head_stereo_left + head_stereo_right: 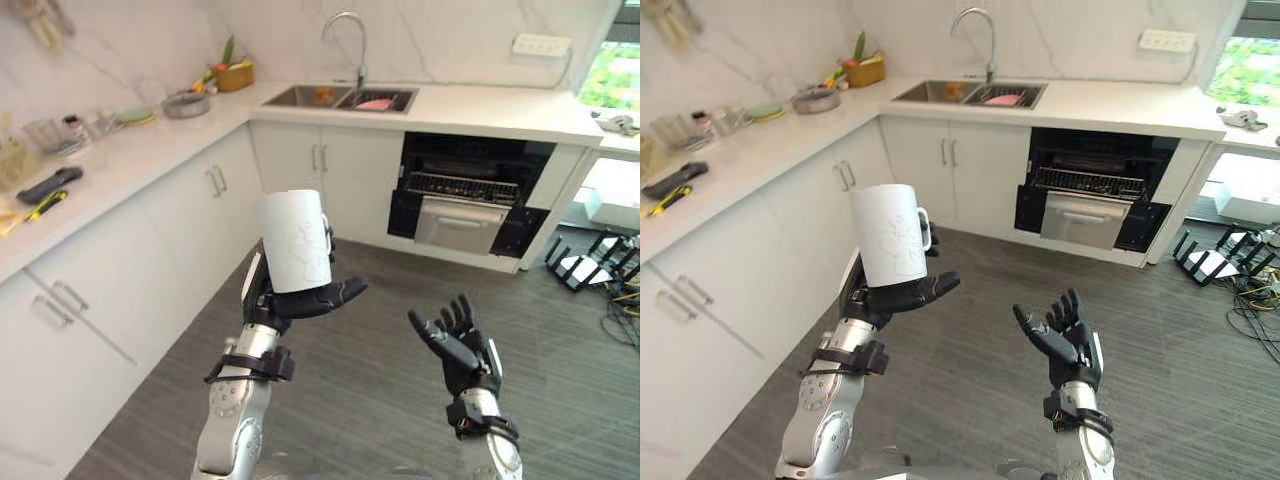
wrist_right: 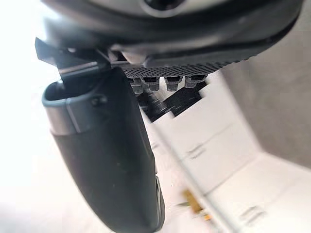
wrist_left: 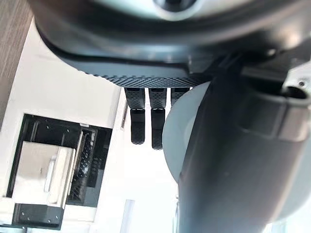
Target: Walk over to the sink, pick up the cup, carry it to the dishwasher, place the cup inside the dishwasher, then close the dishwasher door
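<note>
Cup: white cup (image 1: 296, 240), upright, held above the floor, well apart from the counter (image 1: 480, 105).
Left hand: left hand (image 1: 290, 300) wrapped round the cup's base.
Right hand: right hand (image 1: 462, 345) palm inward, fingers spread, holding nothing.
Dishwasher: dishwasher (image 1: 465, 205) open below the counter's front edge, right of the sink (image 1: 340, 97).

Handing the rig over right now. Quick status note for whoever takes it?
Left hand: shut on the white cup, held upright over the floor.
Right hand: open, empty, palm inward beside it.
Dishwasher: open, under the counter just right of the sink, ahead across the room.
Done: cup is out of the sink and in hand.
Left: walk to the dishwasher, set the cup inside, close the door.
</note>
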Robot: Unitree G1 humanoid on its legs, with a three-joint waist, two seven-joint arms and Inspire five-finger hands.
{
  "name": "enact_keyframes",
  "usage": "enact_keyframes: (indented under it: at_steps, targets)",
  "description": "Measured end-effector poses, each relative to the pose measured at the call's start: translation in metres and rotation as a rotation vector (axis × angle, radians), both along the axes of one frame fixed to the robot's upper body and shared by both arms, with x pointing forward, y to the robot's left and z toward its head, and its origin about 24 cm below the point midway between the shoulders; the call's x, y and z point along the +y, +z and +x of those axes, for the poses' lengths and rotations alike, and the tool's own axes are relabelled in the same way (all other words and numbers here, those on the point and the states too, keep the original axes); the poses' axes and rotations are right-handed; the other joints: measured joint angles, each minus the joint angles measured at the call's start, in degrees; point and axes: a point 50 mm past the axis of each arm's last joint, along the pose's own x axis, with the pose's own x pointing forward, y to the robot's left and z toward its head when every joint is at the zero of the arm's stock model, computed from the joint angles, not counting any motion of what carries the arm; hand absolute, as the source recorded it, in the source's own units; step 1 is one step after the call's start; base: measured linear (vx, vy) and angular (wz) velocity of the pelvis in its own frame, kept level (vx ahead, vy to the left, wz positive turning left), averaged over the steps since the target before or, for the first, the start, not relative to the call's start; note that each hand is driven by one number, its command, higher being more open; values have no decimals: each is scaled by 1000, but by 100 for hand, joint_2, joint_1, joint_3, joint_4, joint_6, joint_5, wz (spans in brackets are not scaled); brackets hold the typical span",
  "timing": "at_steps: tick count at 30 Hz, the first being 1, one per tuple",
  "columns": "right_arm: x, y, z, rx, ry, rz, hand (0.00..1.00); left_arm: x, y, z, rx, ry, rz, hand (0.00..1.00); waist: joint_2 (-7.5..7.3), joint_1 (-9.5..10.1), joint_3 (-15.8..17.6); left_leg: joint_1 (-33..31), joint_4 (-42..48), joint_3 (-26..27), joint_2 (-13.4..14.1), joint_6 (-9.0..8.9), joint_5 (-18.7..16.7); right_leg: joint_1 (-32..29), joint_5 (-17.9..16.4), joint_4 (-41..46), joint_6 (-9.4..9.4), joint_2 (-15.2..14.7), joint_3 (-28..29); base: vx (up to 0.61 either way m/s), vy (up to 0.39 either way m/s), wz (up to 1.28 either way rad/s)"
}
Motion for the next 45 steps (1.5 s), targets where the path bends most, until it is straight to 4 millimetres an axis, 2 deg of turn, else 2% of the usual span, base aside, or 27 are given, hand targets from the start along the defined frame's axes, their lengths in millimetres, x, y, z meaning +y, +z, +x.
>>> enact_keyframes:
  at_steps: [2, 4, 5, 6, 7, 8, 9, 11, 13, 14, 15, 17, 21, 23, 25, 26, 27, 29, 31, 32, 33, 35, 37, 40, 41, 42, 45]
  targets:
    - [14, 14, 18, -88, 87, -4, 100, 10, -6, -6, 25, 54, 26, 0, -125, 17, -63, 272, -3347, -205, -505, -172, 181, 160, -128, -22, 218, -283, 480, 577, 185, -105]
    - [14, 17, 22, -116, 121, -23, 100, 12, -7, -10, 29, 70, 23, 0, -37, 12, -103, 188, -4947, -486, -649, -536, 616, 314, -172, -194, 291, -350, 641, 539, 273, -58]
    - [12, 15, 22, -105, 133, -36, 100, 15, -7, -11, 23, 81, 25, 0, 3, 23, -123, 65, -5050, -364, -614, -612, 658, 436, -245, -268, 418, -330, 667, 664, 393, -49]
    - [12, 5, 20, -65, 149, -32, 100, 22, -7, -11, 17, 107, 39, 0, -128, 48, -99, 71, -4635, -137, -624, -513, 1238, 735, -390, -341, 614, -448, 726, 577, 319, -32]
    - [13, -1, 17, -39, 156, -27, 100, 26, -8, -11, 23, 117, 49, 0, -235, 32, -95, 90, -4434, -11, -664, -372, 1379, 885, -405, -354, 635, -552, 704, 714, 345, -6]
    - [9, -7, 13, -5, 148, -27, 100, 33, -9, -12, 29, 138, 63, 0, -349, -24, -92, 94, -4025, -4, -799, -18, 1575, 1085, -392, -239, 644, -744, 597, 484, 201, 28]
    - [5, -12, 11, 16, 130, -26, 100, 37, -8, -11, 24, 146, 74, 0, -508, -69, -86, 99, -3577, 24, -1026, 107, 1197, 1164, -318, 24, 700, -1016, 534, 600, 233, 34]
    - [-3, -12, 10, 29, 100, -38, 100, 39, -6, -10, 10, 139, 73, 0, -475, -49, -126, 123, -3123, 70, -1182, 258, 684, 1052, 59, 617, 859, -1186, 531, 628, 269, 17]
    - [-5, -11, 12, 30, 93, -36, 100, 41, -2, -9, -16, 128, 86, 0, -544, 20, -111, 409, -3109, 187, -1357, 346, 325, 562, 660, 1819, 1223, -1437, 533, 509, 268, -6]
    - [-2, -12, 12, 33, 98, -26, 100, 43, 0, -8, -23, 123, 100, 0, -638, -9, -87, 758, -3293, 228, -1552, 439, 202, 75, 1429, 2967, 1279, -1690, 546, 425, 225, 6]
    - [2, -14, 11, 41, 101, -13, 100, 44, 2, -6, -31, 116, 114, 0, -679, -91, -80, 1072, -3412, 216, -1690, 534, 83, -471, 1402, 4202, 1094, -1883, 492, 400, 195, 13]
    - [7, -18, 7, 60, 115, -12, 100, 43, 4, -4, -42, 111, 107, 0, -583, -218, -9, 1611, -3652, 131, -1732, 612, -17, -1102, 864, 5109, 652, -1796, 300, 329, 118, 20]
    - [8, -26, -8, 111, 80, 0, 100, 32, 14, 7, -92, 74, 95, 0, -521, -373, 61, 2261, -4149, -256, -1702, 633, -158, -2029, 61, 3927, 509, -1265, -28, 315, -7, 48]
    - [6, -25, -20, 119, 44, 6, 100, 25, 18, 9, -115, 16, 106, 0, -520, -375, 49, 2290, -4146, -445, -1604, 531, -406, -2236, 361, 1129, 592, -873, -188, 280, -149, 44]
    - [5, -18, -21, 85, 36, -4, 100, 23, 15, 6, -105, -25, 131, 0, -631, -290, 30, 2495, -4167, -402, -1681, 394, -632, -2256, 781, -264, 577, -837, -536, 407, -212, -2]
    - [1, -15, -19, 71, 37, -26, 100, 20, 8, 3, -71, -37, 141, 0, -482, -300, 59, 2817, -4251, -423, -1617, 369, -817, -2179, 1036, 33, 340, -910, -855, 566, -243, -29]
    - [-2, -14, -18, 65, 39, -40, 100, 16, 4, -1, -53, -47, 131, 0, -324, -275, 47, 3052, -4349, -326, -1476, 438, -976, -2140, 1030, 286, 316, -925, -1155, 501, -184, -40]
    - [0, -6, -14, 29, 39, -25, 100, 11, 3, -6, -50, -73, 129, 0, -13, -266, -197, 3358, -4220, -146, -1184, 818, -1280, -2140, 982, 765, 1, -672, -1248, 471, -156, -39]
    - [2, 1, -11, 2, 16, -10, 100, 3, 6, -4, -69, -110, 121, 0, -24, -358, -247, 2842, -2747, -112, -924, 603, -1180, -2039, 720, 983, -247, -609, -1311, 508, -258, 0]
    - [1, 6, -10, -15, 0, -13, 100, -6, 8, -2, -82, -143, 103, 0, -24, -373, -240, 2327, -1349, -80, -639, 132, -671, -1802, 444, 1049, -243, -515, -1353, 630, -308, 1]
    - [-2, 13, -9, -42, -13, -21, 100, -16, 9, -3, -91, -181, 86, 0, -20, -356, -237, 1813, -95, -128, -395, -138, 117, -1513, 223, 1083, -283, -434, -1320, 557, -210, -9]
    - [-6, 23, -7, -88, -36, -37, 100, -28, 10, -4, -95, -227, 64, 0, -6, -327, -229, 1261, 1178, -150, -148, -223, 232, -1105, -52, 1016, -331, -304, -1223, 510, -122, -33]
    - [-8, 35, -2, -158, -51, -51, 100, -33, 10, -6, -106, -254, 71, 0, -15, -308, -236, 733, 1496, -46, -27, -33, 98, -557, -203, 707, -295, -210, -965, 592, -93, -75]
    - [-6, 46, 14, -218, -37, -45, 100, -30, 4, 0, -96, -230, 89, 0, -40, -158, -231, 470, -496, 5, -57, 3, -203, -154, -134, 313, -168, -245, -197, 495, 17, -138]
    - [-5, 48, 20, -232, -33, -43, 100, -26, 2, 3, -83, -217, 97, 0, -74, -159, -217, 630, -1994, -49, -207, -24, -187, -88, -132, 255, -163, -346, 111, 574, 193, -137]
    - [-6, 49, 21, -235, -32, -46, 100, -23, 1, 3, -79, -206, 100, 0, -83, -186, -218, 851, -3648, -266, -400, -74, 35, -88, -138, 270, -152, -460, 396, 474, 177, -131]
    - [-10, 44, 19, -212, -26, -63, 100, -20, 5, 3, -99, -193, 103, 0, -48, -226, -233, 935, -5258, -831, -667, -232, 890, -114, -342, 370, 186, -644, 987, 490, 327, -112]
